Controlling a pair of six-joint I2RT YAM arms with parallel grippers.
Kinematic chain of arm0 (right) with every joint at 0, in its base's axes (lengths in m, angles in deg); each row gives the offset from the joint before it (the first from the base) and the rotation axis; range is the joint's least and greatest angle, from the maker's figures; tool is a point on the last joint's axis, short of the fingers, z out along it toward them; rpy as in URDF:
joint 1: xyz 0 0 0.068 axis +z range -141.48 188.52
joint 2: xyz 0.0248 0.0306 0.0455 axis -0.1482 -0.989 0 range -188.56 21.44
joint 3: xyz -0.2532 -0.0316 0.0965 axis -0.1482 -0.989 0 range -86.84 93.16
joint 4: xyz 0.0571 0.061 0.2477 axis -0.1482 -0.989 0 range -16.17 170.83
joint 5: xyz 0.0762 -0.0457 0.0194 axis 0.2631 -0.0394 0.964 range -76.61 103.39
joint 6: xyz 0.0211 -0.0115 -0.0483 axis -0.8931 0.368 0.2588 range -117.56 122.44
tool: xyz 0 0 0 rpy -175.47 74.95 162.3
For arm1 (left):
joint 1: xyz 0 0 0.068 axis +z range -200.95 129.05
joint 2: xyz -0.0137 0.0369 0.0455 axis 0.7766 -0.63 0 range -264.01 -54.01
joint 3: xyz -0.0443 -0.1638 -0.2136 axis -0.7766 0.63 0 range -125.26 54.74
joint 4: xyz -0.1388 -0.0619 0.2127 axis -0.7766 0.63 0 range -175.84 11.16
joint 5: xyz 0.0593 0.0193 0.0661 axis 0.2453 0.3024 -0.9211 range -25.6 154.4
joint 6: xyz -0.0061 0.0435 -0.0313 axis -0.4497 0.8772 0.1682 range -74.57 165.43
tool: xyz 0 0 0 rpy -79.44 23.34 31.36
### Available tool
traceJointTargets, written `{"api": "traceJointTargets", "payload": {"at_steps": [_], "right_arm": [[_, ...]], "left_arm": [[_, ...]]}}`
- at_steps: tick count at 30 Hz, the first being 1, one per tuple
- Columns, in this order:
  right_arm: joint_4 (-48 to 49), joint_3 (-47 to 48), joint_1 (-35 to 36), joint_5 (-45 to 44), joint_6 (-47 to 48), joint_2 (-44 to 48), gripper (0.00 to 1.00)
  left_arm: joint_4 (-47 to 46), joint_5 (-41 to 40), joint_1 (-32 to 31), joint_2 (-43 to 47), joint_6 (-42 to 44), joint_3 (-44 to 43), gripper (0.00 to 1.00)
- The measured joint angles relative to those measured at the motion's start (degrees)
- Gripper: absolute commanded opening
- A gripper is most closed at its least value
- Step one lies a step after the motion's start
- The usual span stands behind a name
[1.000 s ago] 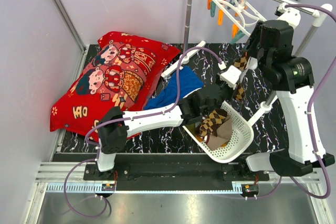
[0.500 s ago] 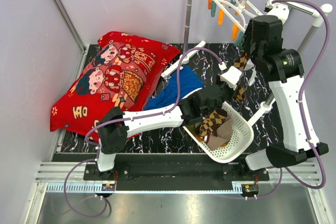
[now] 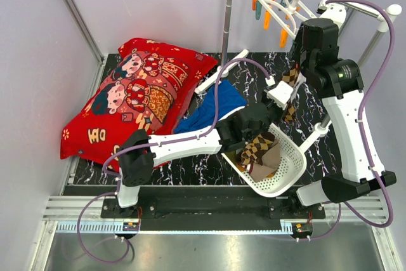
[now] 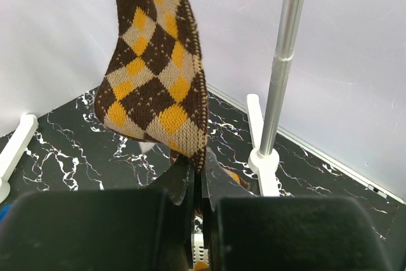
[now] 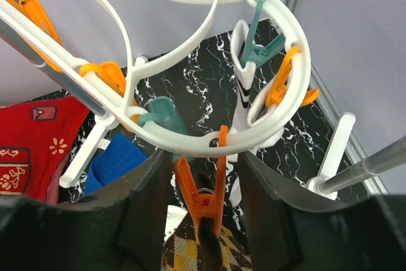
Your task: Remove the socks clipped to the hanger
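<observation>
The white round hanger (image 3: 279,1) hangs from the rail at the back right; it fills the top of the right wrist view (image 5: 190,138). A brown checked sock (image 3: 290,78) hangs from its orange peg (image 5: 212,198). My left gripper (image 4: 200,179) is shut on that sock's lower edge (image 4: 155,93). My right gripper (image 5: 206,176) is open, one finger on each side of the orange peg, just under the ring. A white sock with dark bands (image 5: 244,96) is clipped by a teal peg further along the ring. Another brown checked sock (image 3: 257,147) lies in the basket.
A white perforated basket (image 3: 293,164) stands below the hanger, at the front right. A blue cloth (image 3: 212,109) and a red pillow (image 3: 136,99) lie to the left. The rack's metal pole (image 3: 227,17) and its white feet stand around the hanger.
My right arm has moved only a little, with its open gripper under the hanger and around the orange peg. My left gripper has kept its hold on the checked sock.
</observation>
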Motion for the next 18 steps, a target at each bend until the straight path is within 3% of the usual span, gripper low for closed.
{"api": "traceJointTargets", "payload": {"at_steps": [5,13,18], "right_arm": [[0.66,-0.74,0.0,0.04,0.09,0.0,0.44],[1.81,-2.19,0.07,0.11,0.96,0.0,0.04],[2.51,-2.19,0.07,0.04,1.05,0.13,0.01]], "left_arm": [[-0.02,0.0,-0.07,0.0,0.07,0.0,0.0],[0.02,-0.04,-0.11,0.0,0.09,-0.02,0.0],[-0.26,-0.04,-0.24,0.07,0.02,0.28,0.0]]}}
